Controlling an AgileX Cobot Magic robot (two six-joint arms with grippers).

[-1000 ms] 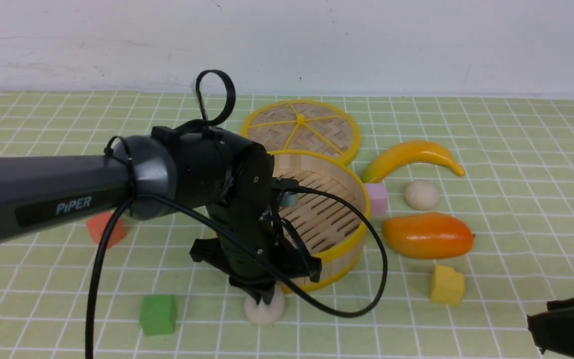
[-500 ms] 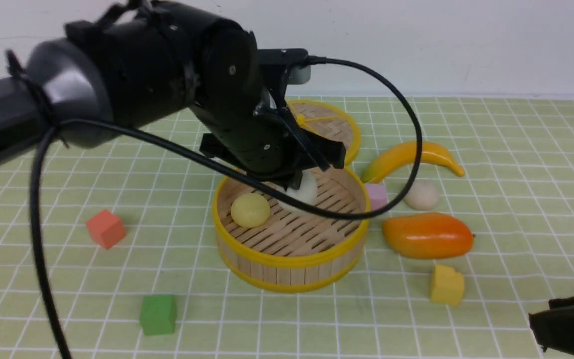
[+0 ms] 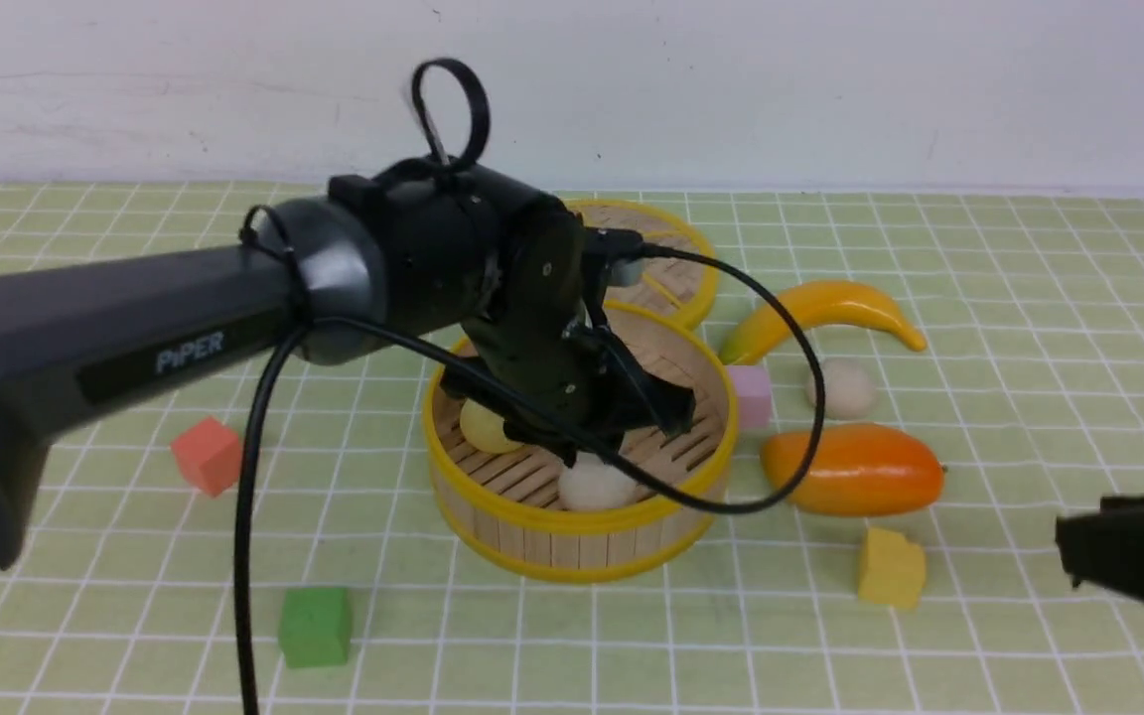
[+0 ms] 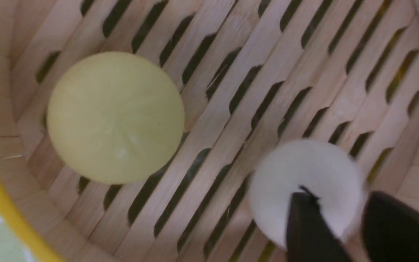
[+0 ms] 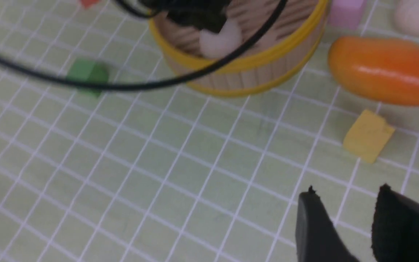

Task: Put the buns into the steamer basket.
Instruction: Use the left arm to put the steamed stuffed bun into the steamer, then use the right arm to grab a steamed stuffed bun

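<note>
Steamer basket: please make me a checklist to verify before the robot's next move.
1. Pale yellow bun inside steamer basket: ok.
2. White bun inside basket: ok.
3. Third bun inside basket: not ok, it lies on the table beyond the mango.
4. Left fingers apart: ok.
5. Left fingers clear of the white bun: cannot tell.
6. Right fingers apart and holding nothing: ok.

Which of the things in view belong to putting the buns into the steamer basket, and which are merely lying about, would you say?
For the job:
- steamer basket
- yellow bun
- white bun in the basket
- white bun outside

Lying about:
- lid
- banana
- mango
- red, green, pink and yellow blocks
</note>
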